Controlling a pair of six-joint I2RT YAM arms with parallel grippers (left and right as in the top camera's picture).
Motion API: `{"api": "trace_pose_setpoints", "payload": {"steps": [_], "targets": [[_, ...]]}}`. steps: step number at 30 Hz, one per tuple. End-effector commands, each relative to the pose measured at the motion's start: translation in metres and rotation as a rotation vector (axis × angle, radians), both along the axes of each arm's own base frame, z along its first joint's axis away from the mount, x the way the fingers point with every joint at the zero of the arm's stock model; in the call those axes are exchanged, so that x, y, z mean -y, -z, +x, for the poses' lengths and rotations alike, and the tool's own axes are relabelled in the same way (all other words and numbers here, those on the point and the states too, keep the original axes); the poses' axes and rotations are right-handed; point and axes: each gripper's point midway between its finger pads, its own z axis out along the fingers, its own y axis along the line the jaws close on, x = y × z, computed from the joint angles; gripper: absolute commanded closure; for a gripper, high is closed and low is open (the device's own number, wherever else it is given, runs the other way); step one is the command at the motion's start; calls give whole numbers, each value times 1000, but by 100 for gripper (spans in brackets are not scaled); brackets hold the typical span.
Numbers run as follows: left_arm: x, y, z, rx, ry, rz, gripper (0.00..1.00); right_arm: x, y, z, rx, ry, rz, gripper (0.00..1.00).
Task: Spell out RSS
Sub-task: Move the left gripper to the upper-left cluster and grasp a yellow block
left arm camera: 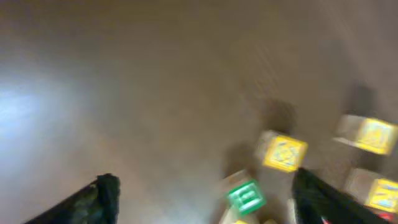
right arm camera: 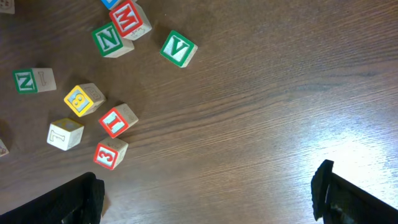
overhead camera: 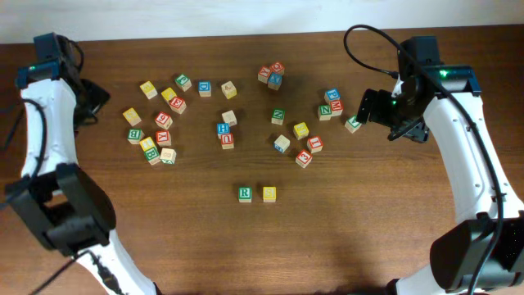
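The green R cube [overhead camera: 245, 193] and a yellow-faced cube [overhead camera: 269, 193] stand side by side at the front middle of the table. Neither gripper touches them. My left gripper [overhead camera: 95, 102] hovers at the far left, beside a cluster holding several yellow cubes [overhead camera: 132, 116]. In the blurred left wrist view that gripper [left arm camera: 205, 190] is open, with a green-faced cube [left arm camera: 245, 196] and a yellow cube [left arm camera: 283, 152] below it. My right gripper [overhead camera: 366, 107] is at the far right. In the right wrist view it [right arm camera: 208, 186] is open over bare wood.
Loose cubes lie in groups across the back half of the table [overhead camera: 344, 229]. In the right wrist view I see a green V cube [right arm camera: 178, 49], a yellow cube [right arm camera: 83, 99] and a red 3 cube [right arm camera: 110, 154]. A small group [overhead camera: 272, 75] stands at the back middle.
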Motion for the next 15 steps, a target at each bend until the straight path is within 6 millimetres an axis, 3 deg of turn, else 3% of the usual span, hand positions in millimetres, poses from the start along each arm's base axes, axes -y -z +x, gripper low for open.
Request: {"api": "trace_pose_setpoints", "payload": {"steps": [1, 4, 14, 15], "targets": [[42, 22, 37, 45, 300, -102, 18, 5, -5, 2, 17, 1, -18, 2], [50, 41, 47, 6, 320, -27, 12, 5, -5, 2, 17, 1, -18, 2], [50, 91, 53, -88, 322, 55, 17, 5, -5, 2, 17, 1, -18, 2], [48, 97, 52, -97, 319, 52, 21, 5, -5, 2, 17, 1, -18, 2]]}}
